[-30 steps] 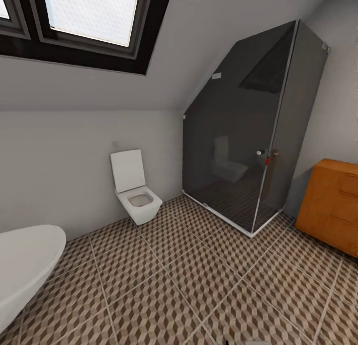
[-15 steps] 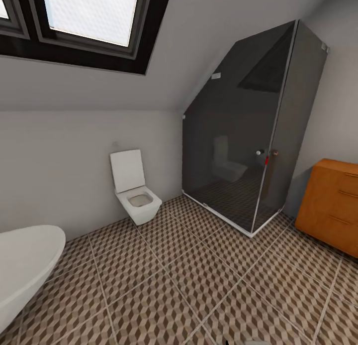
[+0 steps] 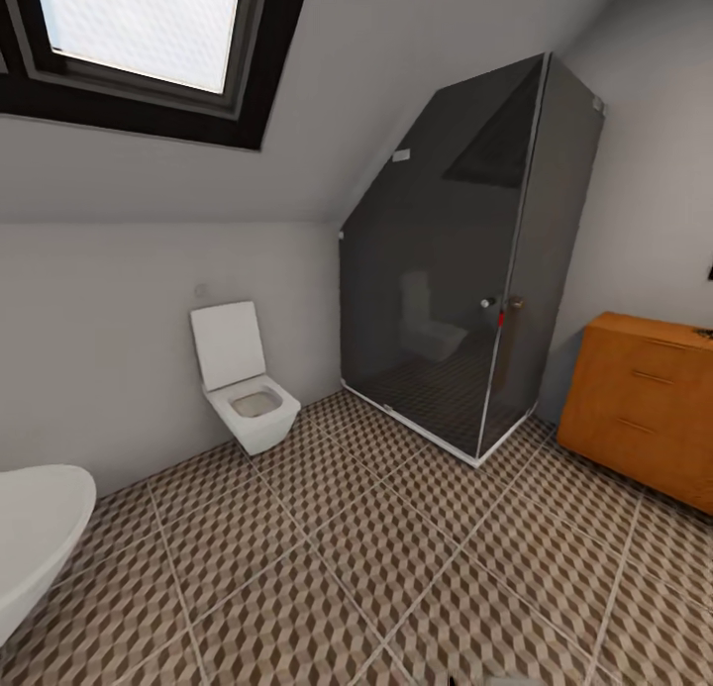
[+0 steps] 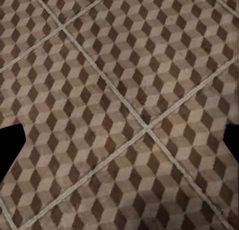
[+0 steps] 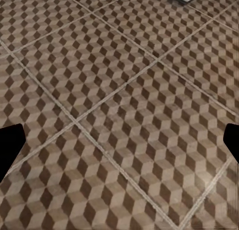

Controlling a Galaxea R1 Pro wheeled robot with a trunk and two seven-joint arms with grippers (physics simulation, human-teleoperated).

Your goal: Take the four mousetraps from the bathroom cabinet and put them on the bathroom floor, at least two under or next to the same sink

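Camera swung right since earlier: cabinet (image 3: pixel 642 409) now shows more, at right past the shower stall (image 3: pixel 465 260).
Both sets of fingers spread wide, holding nothing, over bathroom floor (image 3: pixel 376 557). Probably one mousetrap partly seen on the cabinet top, at the right edge of view. Risk: base clips toilet (image 3: pixel 243 384) or stall corner while approaching.

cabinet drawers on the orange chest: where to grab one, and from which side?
Probably by one of the slim bar handles on the cabinet. They run horizontally across the drawer fronts, so come straight at the front face, which looks out over the bathroom floor, fingers above and below the bar. Handle clearance is too small to judge from here. Both grippers' fingertips sit wide apart.
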